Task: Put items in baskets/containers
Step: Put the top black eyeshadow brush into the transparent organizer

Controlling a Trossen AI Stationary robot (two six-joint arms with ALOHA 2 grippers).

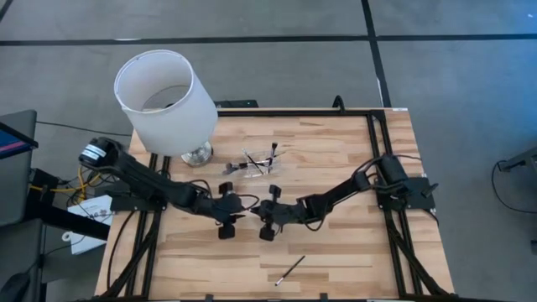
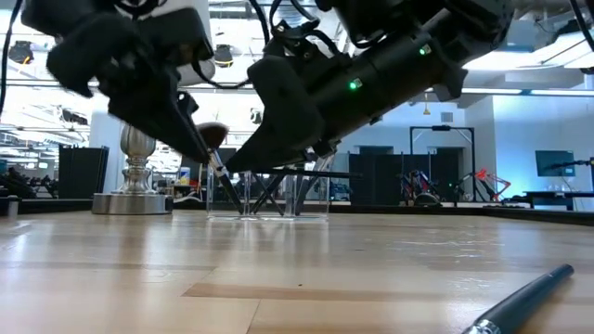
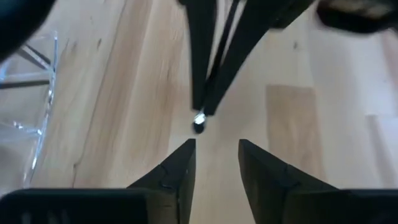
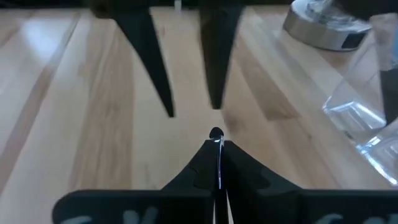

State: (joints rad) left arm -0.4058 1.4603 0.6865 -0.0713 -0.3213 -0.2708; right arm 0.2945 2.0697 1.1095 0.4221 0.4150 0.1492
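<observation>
My right gripper (image 1: 257, 212) is mid-table, shut on one slim makeup brush (image 4: 218, 163). The brush's small dark end (image 3: 199, 126) sticks out past the fingertips toward my left gripper (image 1: 240, 210). My left gripper is open and faces that end from the table's left, a short way off and touching nothing. The clear holder (image 1: 256, 165) stands behind them toward the far edge, with several brushes leaning in it. One more brush (image 1: 290, 270) lies flat near the near edge. My right gripper pinches the brush between its two fingers, and the brush lies along them as a thin silver line (image 4: 219, 171). Only the short dark end (image 4: 216, 133) shows beyond the fingertips. The fingers come from the table's right, slanting down, and the brush is lifted clear of the wood.
A big white lampshade (image 1: 164, 101) on a silver base (image 2: 135, 197) stands at the far left, close to the holder (image 2: 269, 197). The loose brush (image 2: 524, 301) lies near the near edge. Bare wood lies on the near left and the right of the table.
</observation>
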